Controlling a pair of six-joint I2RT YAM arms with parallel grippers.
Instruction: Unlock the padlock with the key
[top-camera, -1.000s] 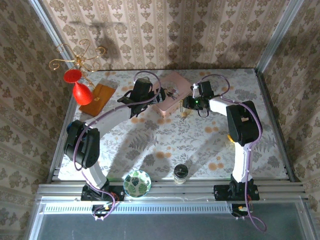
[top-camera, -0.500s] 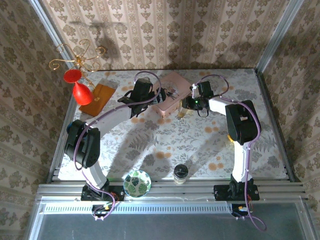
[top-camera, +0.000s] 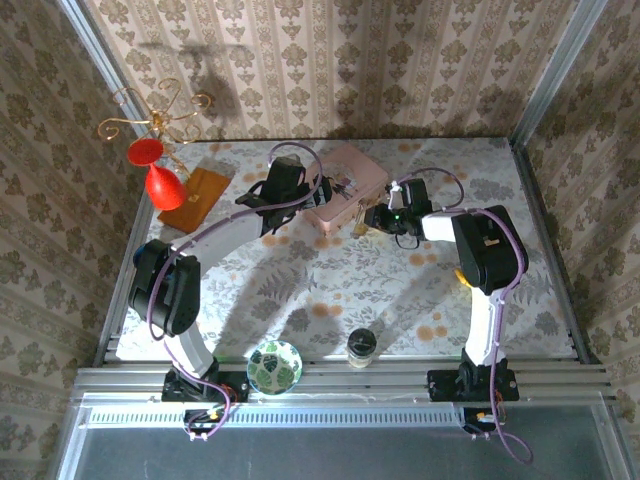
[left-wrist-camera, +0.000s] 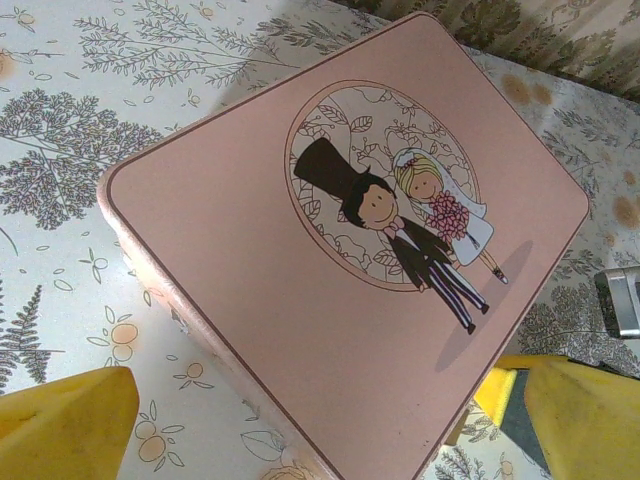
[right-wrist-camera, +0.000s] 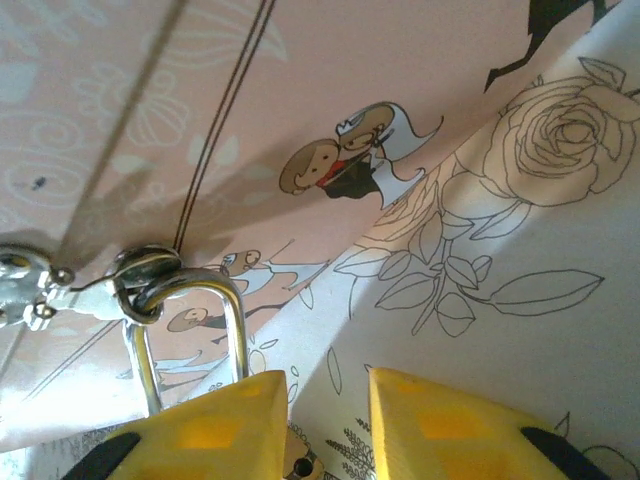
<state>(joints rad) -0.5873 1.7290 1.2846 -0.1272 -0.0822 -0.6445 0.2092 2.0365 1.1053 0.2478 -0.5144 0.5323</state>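
The pink box (top-camera: 347, 168) with a top-hatted figure on its lid (left-wrist-camera: 250, 250) stands at the back middle of the table. The padlock (top-camera: 360, 228) hangs at the box's near right side; its silver shackle (right-wrist-camera: 237, 335) runs through a metal loop on the box. My right gripper (top-camera: 369, 220) is right beside it, its yellow fingers slightly apart (right-wrist-camera: 330, 400) with tablecloth showing between them and the left finger covering the lock's body. A small brass bit with a dark hole (right-wrist-camera: 300, 466) peeks out there. My left gripper (top-camera: 305, 200) is wide open (left-wrist-camera: 320, 410) across the box's left corner. The key is hidden.
A brown wooden box (top-camera: 195, 198) and a gold stand with a red glass (top-camera: 152, 160) sit at the back left. A patterned bowl (top-camera: 274, 366) and a dark-lidded jar (top-camera: 361, 345) stand near the front edge. Wallpapered walls close in three sides.
The right wrist has dropped toward me and its gripper has shifted slightly toward me at the box's side. The left arm and the box have not moved.
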